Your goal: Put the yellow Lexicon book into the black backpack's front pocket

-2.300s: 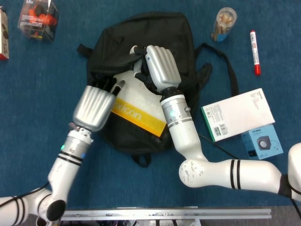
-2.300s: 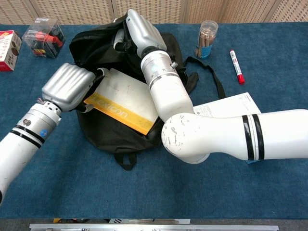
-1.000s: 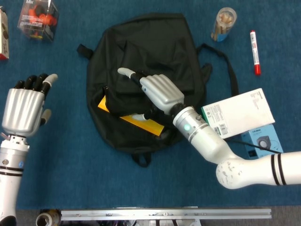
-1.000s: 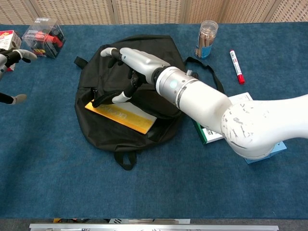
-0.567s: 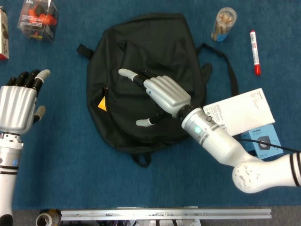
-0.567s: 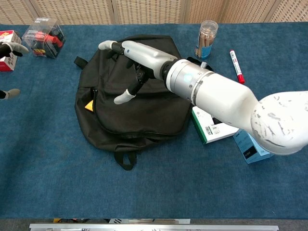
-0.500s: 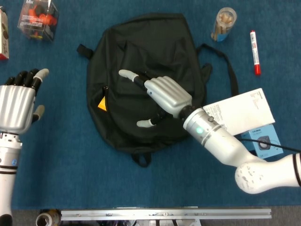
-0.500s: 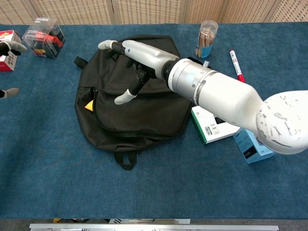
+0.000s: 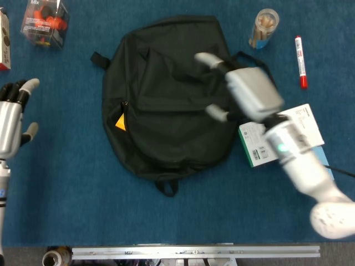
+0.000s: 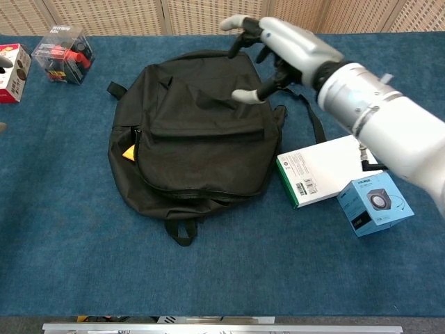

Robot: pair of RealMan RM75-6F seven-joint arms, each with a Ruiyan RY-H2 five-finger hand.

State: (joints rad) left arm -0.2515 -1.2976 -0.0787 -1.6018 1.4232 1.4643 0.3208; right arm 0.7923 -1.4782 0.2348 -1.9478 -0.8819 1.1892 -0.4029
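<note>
The black backpack (image 9: 166, 94) (image 10: 198, 136) lies flat mid-table. Of the yellow Lexicon book only a small yellow corner (image 9: 120, 123) (image 10: 128, 152) shows, poking out of the front pocket's opening on the pack's left side; the rest is hidden inside. My right hand (image 9: 249, 93) (image 10: 281, 45) hovers over the pack's upper right edge, fingers apart, holding nothing and blurred by motion. My left hand (image 9: 11, 119) is at the left border of the head view, apart from the pack, fingers spread and empty.
A white box (image 9: 280, 136) (image 10: 327, 167) and a blue box (image 10: 374, 204) lie right of the pack. A red marker (image 9: 300, 54) and a clear jar (image 9: 263, 27) sit at the far right. A clear box of red items (image 9: 45, 22) stands far left.
My right hand has lifted off the pack's front and swung right, toward the strap side. The left hand drifted further left. The book went from half out to only a corner showing.
</note>
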